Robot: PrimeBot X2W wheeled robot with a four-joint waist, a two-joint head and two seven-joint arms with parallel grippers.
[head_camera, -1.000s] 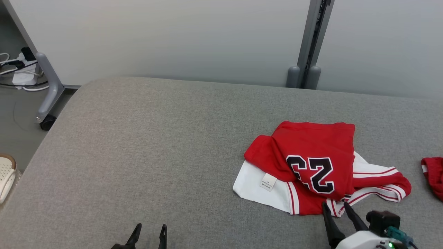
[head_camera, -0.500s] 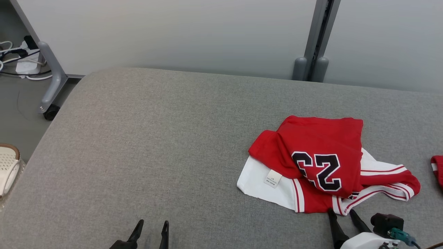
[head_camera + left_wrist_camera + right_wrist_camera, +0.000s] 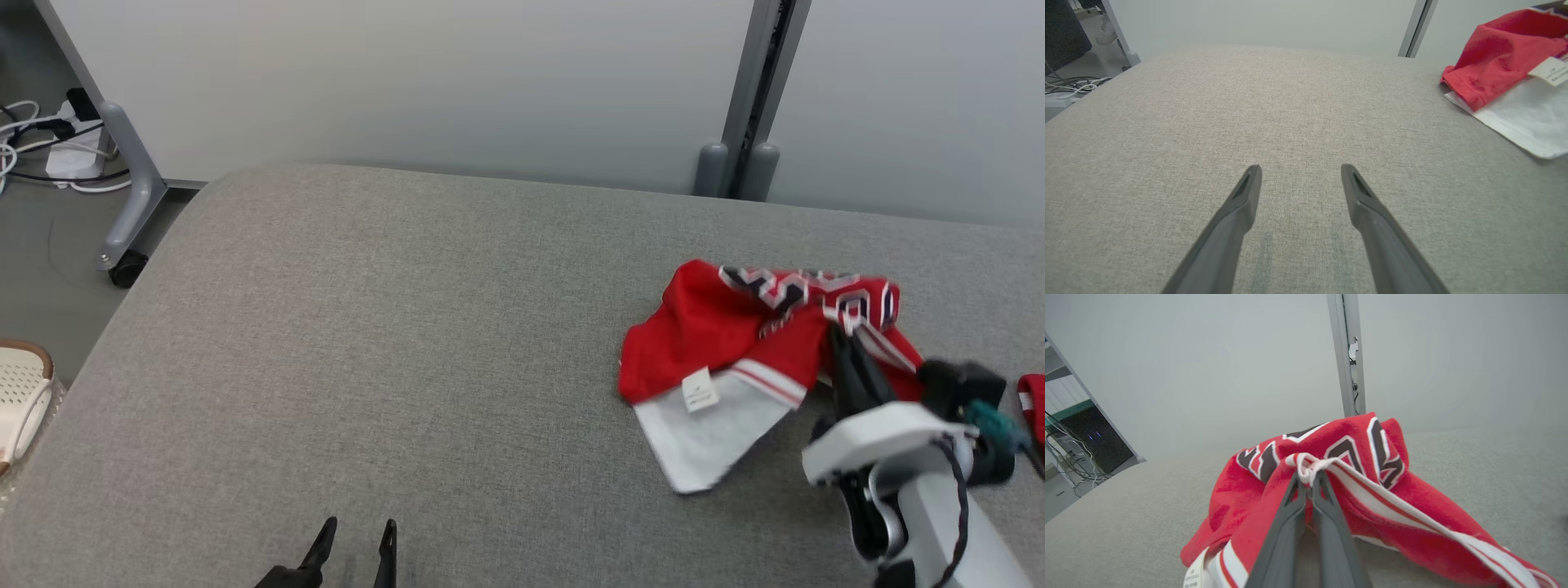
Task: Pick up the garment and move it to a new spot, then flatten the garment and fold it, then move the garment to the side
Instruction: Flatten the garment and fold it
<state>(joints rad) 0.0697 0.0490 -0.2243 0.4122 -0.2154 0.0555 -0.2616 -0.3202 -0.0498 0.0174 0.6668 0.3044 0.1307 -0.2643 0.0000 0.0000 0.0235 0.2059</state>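
Two grippers work over a grey surface [image 3: 392,327]. The right gripper [image 3: 839,335] is pinched tight on the striped hem of the red garment [image 3: 694,335], and in the right wrist view the hem bunches at its tips [image 3: 1308,478]. The garment lies on the surface's right half, its gripped edge raised, with its white panel and label [image 3: 700,389] spread toward the near side. The left gripper [image 3: 360,524] has its fingers wide apart and holds nothing, over bare surface and well apart from the garment. Another red cloth [image 3: 1033,394] sits at the right edge.

Dark right gripper [image 3: 839,333], white forearm [image 3: 890,441], black cable [image 3: 962,490]
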